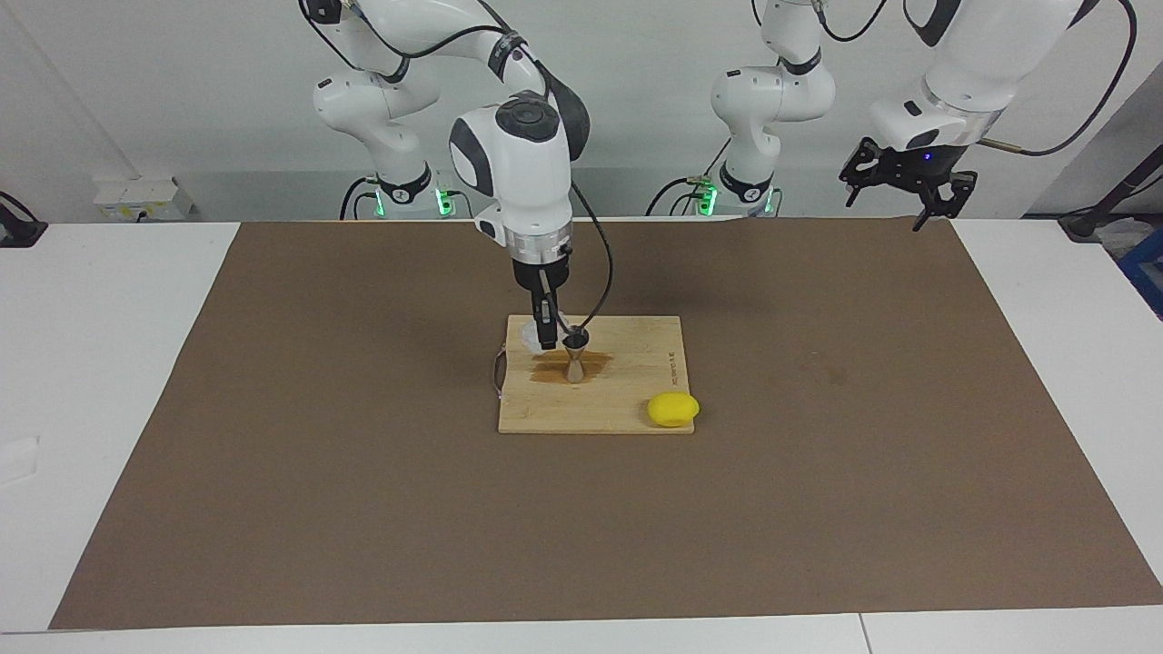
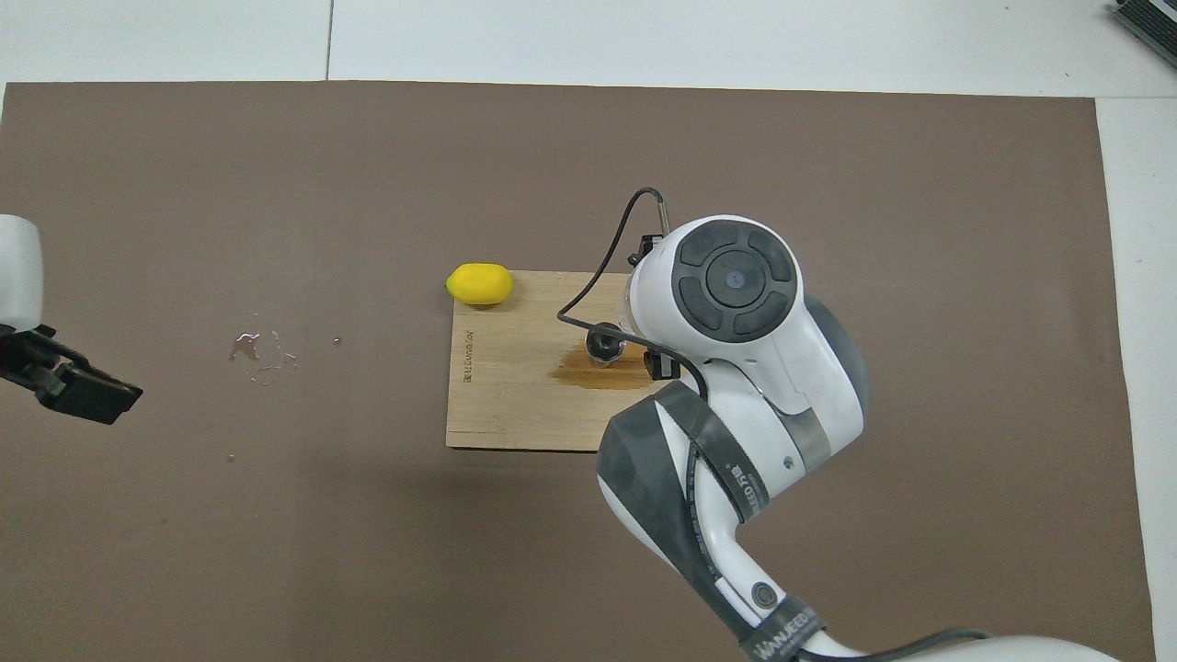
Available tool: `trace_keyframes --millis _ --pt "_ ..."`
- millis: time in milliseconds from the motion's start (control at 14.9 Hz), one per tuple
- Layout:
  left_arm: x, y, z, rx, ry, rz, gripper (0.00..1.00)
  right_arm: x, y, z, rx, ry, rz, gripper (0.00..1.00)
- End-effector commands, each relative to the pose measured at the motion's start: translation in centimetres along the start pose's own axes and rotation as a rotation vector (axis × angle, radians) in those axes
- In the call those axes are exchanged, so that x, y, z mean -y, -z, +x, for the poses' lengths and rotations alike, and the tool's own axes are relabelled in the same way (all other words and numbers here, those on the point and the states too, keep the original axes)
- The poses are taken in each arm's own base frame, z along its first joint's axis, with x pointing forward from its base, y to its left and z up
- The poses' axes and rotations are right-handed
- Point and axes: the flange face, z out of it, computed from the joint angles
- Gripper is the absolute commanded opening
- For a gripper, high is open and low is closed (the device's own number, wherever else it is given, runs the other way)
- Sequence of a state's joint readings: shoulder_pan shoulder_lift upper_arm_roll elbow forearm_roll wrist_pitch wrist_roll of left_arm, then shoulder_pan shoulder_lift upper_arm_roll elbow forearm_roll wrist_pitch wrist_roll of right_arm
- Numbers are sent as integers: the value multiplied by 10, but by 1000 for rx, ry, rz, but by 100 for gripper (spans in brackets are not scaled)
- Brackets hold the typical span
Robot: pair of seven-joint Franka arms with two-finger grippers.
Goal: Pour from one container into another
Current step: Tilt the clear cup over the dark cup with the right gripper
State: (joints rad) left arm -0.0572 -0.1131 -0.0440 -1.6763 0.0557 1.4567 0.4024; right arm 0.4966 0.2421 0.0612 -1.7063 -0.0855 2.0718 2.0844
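My right gripper (image 1: 546, 334) reaches down over the wooden cutting board (image 1: 636, 400) and is shut on the small clear cup (image 1: 531, 339). It holds the cup low and tipped right beside the rim of the grey metal jigger (image 1: 576, 358). The jigger stands upright on the board, on a dark wet stain (image 1: 556, 370). In the overhead view the jigger (image 2: 604, 345) shows beside the right arm's wrist (image 2: 736, 280), which covers the cup. My left gripper (image 1: 909, 186) waits open and empty, raised over the mat's edge at the left arm's end of the table.
A yellow lemon (image 1: 673, 409) lies at the board's corner, farther from the robots than the jigger and toward the left arm's end; it also shows in the overhead view (image 2: 479, 283). Water drops (image 2: 262, 354) lie on the brown mat (image 1: 363, 509) toward the left arm's end.
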Motion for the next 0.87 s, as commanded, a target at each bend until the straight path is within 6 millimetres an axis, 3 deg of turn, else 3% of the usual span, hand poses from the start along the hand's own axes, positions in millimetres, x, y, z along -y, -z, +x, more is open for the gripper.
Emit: trace_keyframes --millis 0,201,469,603,804 --pt "0 -6 -8 10 195 22 100 -8 -4 -1 -54 14 19 0" --pt "22 -3 -17 -3 250 17 100 -13 -4 0 -78 34 27 0" --pt "18 -5 -18 12 238 14 100 -14 -7 0 -93 47 32 0" --pt "3 -6 -12 20 212 6 100 -20 -7 -8 -115 81 44 0" --pt "5 -10 -26 99 227 -22 100 -23 -5 -12 -135 104 61 0"
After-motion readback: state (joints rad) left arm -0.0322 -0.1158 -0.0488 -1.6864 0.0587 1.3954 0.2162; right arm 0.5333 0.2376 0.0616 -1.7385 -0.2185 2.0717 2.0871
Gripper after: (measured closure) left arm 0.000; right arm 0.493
